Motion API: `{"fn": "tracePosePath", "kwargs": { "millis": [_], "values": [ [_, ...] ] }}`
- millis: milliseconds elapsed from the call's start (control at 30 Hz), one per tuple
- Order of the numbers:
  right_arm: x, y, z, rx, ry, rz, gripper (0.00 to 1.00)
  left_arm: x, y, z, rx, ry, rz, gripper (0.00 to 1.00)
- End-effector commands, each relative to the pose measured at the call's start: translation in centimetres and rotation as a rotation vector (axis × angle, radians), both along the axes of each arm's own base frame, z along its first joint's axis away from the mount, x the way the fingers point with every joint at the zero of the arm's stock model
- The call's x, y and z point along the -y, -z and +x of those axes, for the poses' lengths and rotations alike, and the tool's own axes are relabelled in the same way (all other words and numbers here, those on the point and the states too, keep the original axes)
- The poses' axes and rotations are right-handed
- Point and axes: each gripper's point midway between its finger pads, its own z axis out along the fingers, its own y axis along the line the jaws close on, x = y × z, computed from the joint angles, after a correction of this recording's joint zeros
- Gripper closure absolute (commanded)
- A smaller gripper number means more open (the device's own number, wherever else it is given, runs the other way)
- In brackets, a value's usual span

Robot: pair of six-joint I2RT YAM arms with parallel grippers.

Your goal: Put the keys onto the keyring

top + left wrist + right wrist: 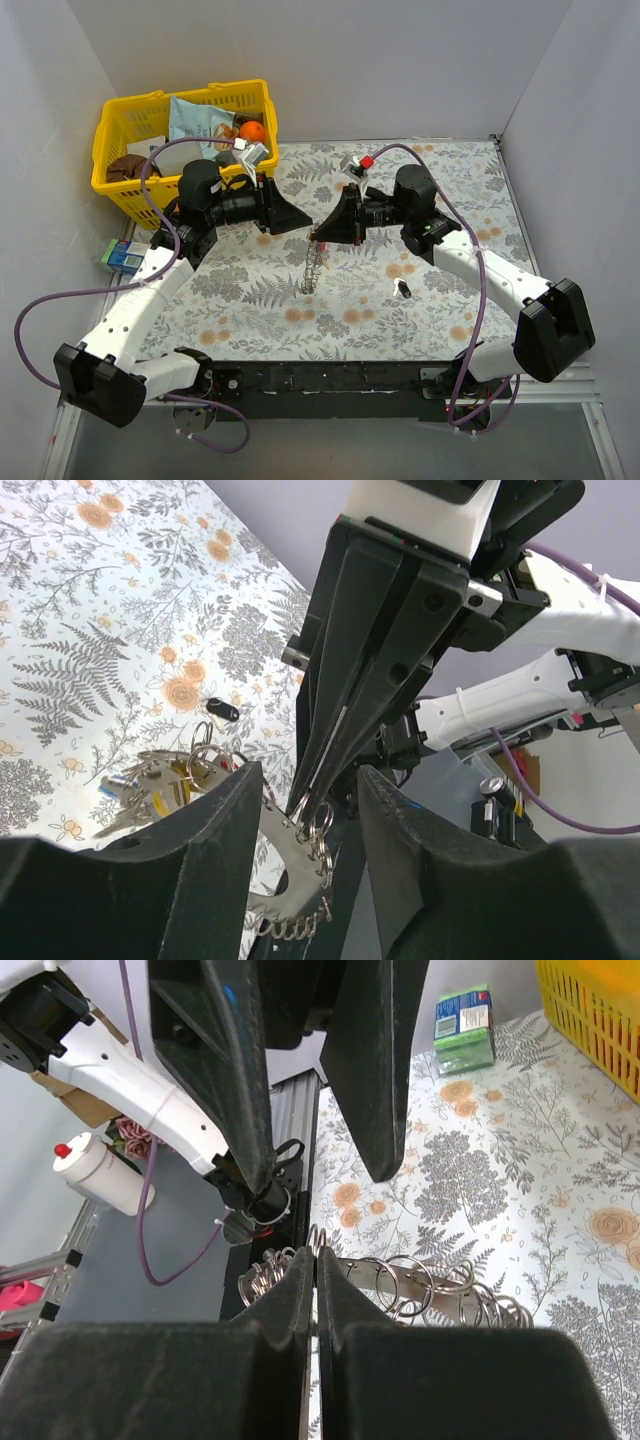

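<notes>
My right gripper is shut on one small split ring at the edge of the keyring, which hangs down from it above the table's middle. In the right wrist view the closed fingertips pinch that ring, and the silver band with several rings runs off to the right. My left gripper is open, facing the right one; its fingers straddle the right gripper's tip and the keyring. A bunch of keys with yellow and red bits hangs on the ring. One dark key lies loose on the table.
A yellow basket of groceries stands at the back left. A green carton lies beside the left arm. A small red part sits on the right gripper. The floral mat covers the table.
</notes>
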Motion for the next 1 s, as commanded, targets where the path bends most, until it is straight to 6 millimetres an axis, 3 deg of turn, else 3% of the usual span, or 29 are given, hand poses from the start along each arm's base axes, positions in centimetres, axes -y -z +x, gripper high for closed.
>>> {"fn": "tracePosePath", "kwargs": {
  "millis": [0,300,533,767,967],
  "values": [
    [0.7,-4.7,-0.8,0.107,-0.03,0.112,0.99,0.1,-0.1,-1.2,0.009,0.082,-0.007,0.6],
    [1.3,-5.1,-0.6,0.096,-0.031,0.142,0.99,0.1,0.6,-1.9,0.004,0.11,-0.014,0.64],
    [1.5,-5.6,-0.4,0.097,-0.025,0.152,0.99,0.4,1.6,-2.2,-0.026,0.149,-0.033,0.59],
    [1.5,-5.4,-0.4,0.085,-0.023,0.156,0.99,0.5,1.2,-2.5,-0.011,0.173,-0.061,0.73],
    [1.6,-5.4,-0.5,0.078,-0.033,0.162,0.99,0.8,0.8,-2.9,-0.013,0.209,-0.095,0.74]
  ]
}}
